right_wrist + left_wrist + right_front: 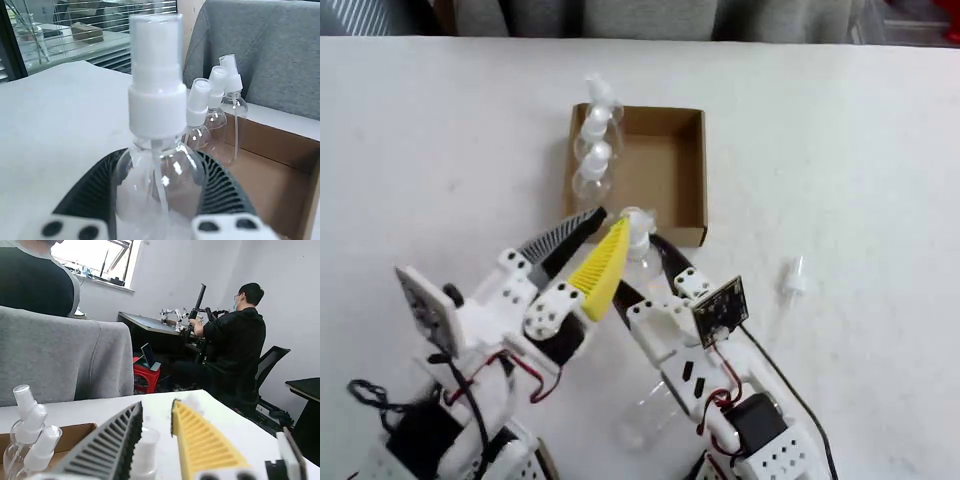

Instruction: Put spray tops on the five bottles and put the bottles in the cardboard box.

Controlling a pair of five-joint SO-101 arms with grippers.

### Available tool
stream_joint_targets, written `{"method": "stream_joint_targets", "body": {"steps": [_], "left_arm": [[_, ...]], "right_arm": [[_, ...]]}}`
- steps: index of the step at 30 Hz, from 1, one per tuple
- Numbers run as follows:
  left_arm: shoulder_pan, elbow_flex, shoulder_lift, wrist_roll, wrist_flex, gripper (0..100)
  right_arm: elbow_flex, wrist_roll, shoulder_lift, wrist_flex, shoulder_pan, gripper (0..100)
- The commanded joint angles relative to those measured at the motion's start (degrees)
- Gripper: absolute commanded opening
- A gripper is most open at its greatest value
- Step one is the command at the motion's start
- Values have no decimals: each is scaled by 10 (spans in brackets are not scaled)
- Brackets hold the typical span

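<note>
White table [440, 130] in a workroom, grey upholstered seat back [60, 360] along its far edge. Bottle no. 4 of 5 is in hand. My right gripper [162, 160] is closed on the clear bottle [160, 180], black fingers pressed to either side of its round body. It holds the bottle upright just short of the near wall of the cardboard box [665, 175]. A white spray top [156, 75] already sits on the neck.

My left gripper [156, 410] is up at that top w/ jaws parted, grey finger 1 side, yellow finger the other, gripping nothing. I cannot tell whether either finger touches the top. 3 capped bottles [593, 150] stand in a row along 1 side wall inside the box.

My read: capping of no. 4 is at or near its end, w/ 3 of 5 boxed. Next move, as I judge it: the left gripper backs clear of the top, then the right arm lifts the bottle over the box wall & sets it beside the row w/o knocking it.

Pose: both arms stretch fwd from the near table edge & converge on the bottle, the left angled in toward the right.

Left to do: a 5th clear bottle [655, 405] lies on its side under my right arm, apparently uncapped. A loose spray top [792, 280] w/ its dip tube lies well apart, off to the right of the box.
</note>
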Motion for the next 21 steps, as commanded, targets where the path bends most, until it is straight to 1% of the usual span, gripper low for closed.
{"method": "stream_joint_targets", "body": {"steps": [1, 3, 5, 7, 10, 14, 16, 21], "left_arm": [[6, -118, -6, -1, 87, 93], [0, -143, -6, -2, 119, 60], [-29, -144, -5, -2, 142, 17], [-65, -124, -4, -2, 155, 29], [-128, -74, -6, -2, 154, 30], [-189, -3, -6, -2, 151, 30], [-212, 33, -6, -2, 151, 30], [-245, 113, -7, -2, 151, 30]], "right_arm": [[4, 5, -7, -8, 6, 17], [4, 5, -7, -8, 6, 17], [4, 6, -7, -8, 8, 17], [4, 10, -7, -8, 10, 17], [4, 10, -7, -8, 11, 17], [3, 10, -7, -18, 40, 17], [3, 10, -7, -50, 61, 17], [3, 11, -7, -142, 107, 17]]}}
